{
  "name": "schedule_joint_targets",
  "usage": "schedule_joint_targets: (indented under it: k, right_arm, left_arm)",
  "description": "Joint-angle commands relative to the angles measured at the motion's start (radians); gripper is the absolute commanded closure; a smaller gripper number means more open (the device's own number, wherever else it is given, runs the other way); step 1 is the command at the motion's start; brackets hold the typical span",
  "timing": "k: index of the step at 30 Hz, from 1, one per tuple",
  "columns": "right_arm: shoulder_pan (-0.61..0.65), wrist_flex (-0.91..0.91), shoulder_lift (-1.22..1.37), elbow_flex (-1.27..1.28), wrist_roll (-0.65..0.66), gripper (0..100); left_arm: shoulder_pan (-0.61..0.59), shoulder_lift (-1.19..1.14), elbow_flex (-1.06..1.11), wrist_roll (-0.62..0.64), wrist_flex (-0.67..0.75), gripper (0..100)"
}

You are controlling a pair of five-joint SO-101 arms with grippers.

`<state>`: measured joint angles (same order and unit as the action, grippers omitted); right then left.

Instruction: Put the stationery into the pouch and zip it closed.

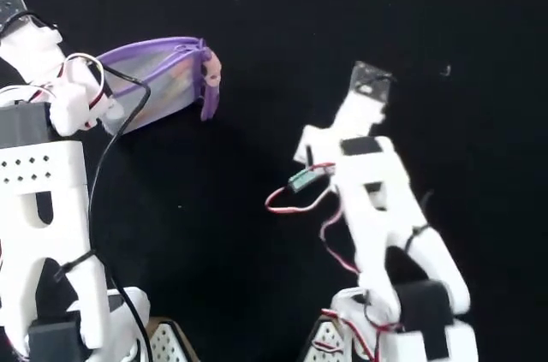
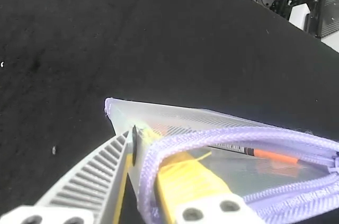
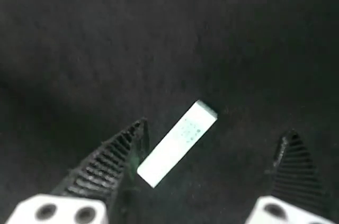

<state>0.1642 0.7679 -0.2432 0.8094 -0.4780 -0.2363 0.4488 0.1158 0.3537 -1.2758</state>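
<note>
R gripper [image 3: 214, 131] spread over eraser [image 3: 177, 144], judged light, stiff; best taken across narrow sides. Pouch [image 2: 222, 128] rim pinched by L gripper [image 2: 151, 152].

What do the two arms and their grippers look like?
Both are white plastic with black motors. The left arm carries a black cable, the right arm red wires. The left gripper has one ribbed white finger, one yellow; the right gripper has ribbed, pointed fingers.
</note>
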Motion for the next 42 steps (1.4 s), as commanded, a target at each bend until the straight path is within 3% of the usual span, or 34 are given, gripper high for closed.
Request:
schedule_joint_targets:
  k: [1, 4, 11, 17, 25, 31, 37, 42]
  right_arm:
    - [0.043, -0.015, 0.044, -0.062, -0.012, 63.6]
    - [0.074, -0.015, 0.079, -0.076, -0.012, 64.2]
    - [0.103, -0.038, 0.15, -0.116, -0.011, 78.6]
    - [0.097, -0.092, 0.249, -0.133, -0.008, 78.6]
    - [0.095, 0.025, 0.308, -0.229, -0.005, 79.6]
    - [0.018, 0.034, 0.315, -0.246, -0.003, 98.1]
    - [0.003, 0.04, 0.306, -0.248, 0.0, 98.6]
    - [0.005, 0.098, 0.306, -0.302, 0.141, 98.7]
  left_arm:
    - [0.022, -0.003, 0.005, -0.006, 0.017, 97]
    - [0.022, -0.003, 0.005, -0.006, 0.017, 97]
    - [0.022, -0.003, 0.008, -0.006, 0.017, 97]
    - [0.022, -0.003, 0.012, -0.006, 0.017, 97]
    - [0.022, 0.0, 0.013, -0.006, 0.017, 97]
    - [0.022, 0.003, 0.013, -0.006, 0.017, 97]
    - [0.024, 0.006, 0.005, -0.003, 0.017, 97]
    - [0.102, 0.0, -0.021, 0.0, 0.009, 97]
